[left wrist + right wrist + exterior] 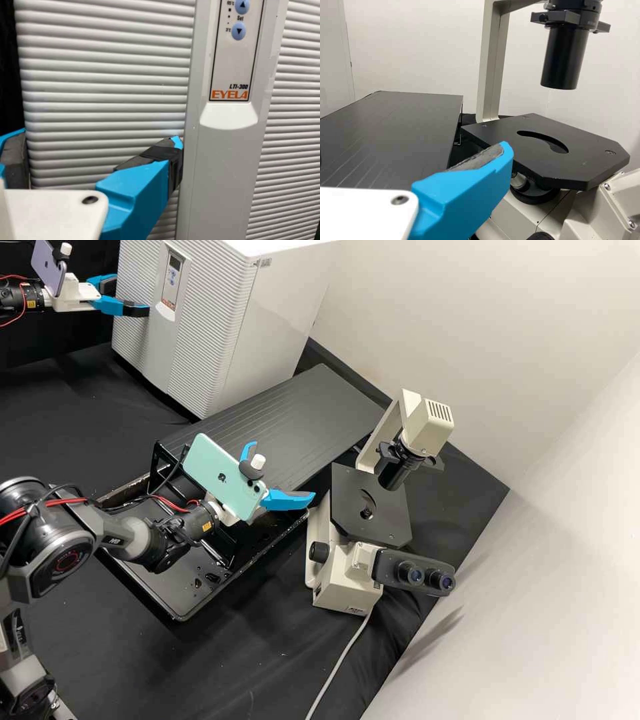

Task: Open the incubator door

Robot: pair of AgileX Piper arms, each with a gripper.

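Step in hand, by my judgement: approach to and hold on the door, before any pull. Light grey box-shaped incubator with a pale top (280, 320) stands behind one end of a flat black platform (267, 413). Its finely ribbed front door (210, 313) appears closed.

My white left gripper with two bright blue, dark-padded fingers (131, 297) is open at that front, nothing between the fingers. One finger (135, 195) lies just beside the smooth grey upright band (222, 170); the other (14, 155) lies by the door's outer edge. I cannot tell whether either touches. Next move, as I judge it: get a fingertip behind the free edge, then draw outward along the swing. Risk: slipping off the ribs, or nudging a button if I drift up the band.

My white right gripper with matching blue fingers (283, 471) is spread too, empty, near the cream microscope with its black stage (343, 573); I judge it has no part in this step.

Labelling: control panel (230, 65) carries bold orange lettering (229, 95), small dark characters above, scale marks, and blue round buttons (238, 31) with up and down triangles. Print is legible but not transcribed here. Badge on the incubator's side (265, 263) is too small to make out.
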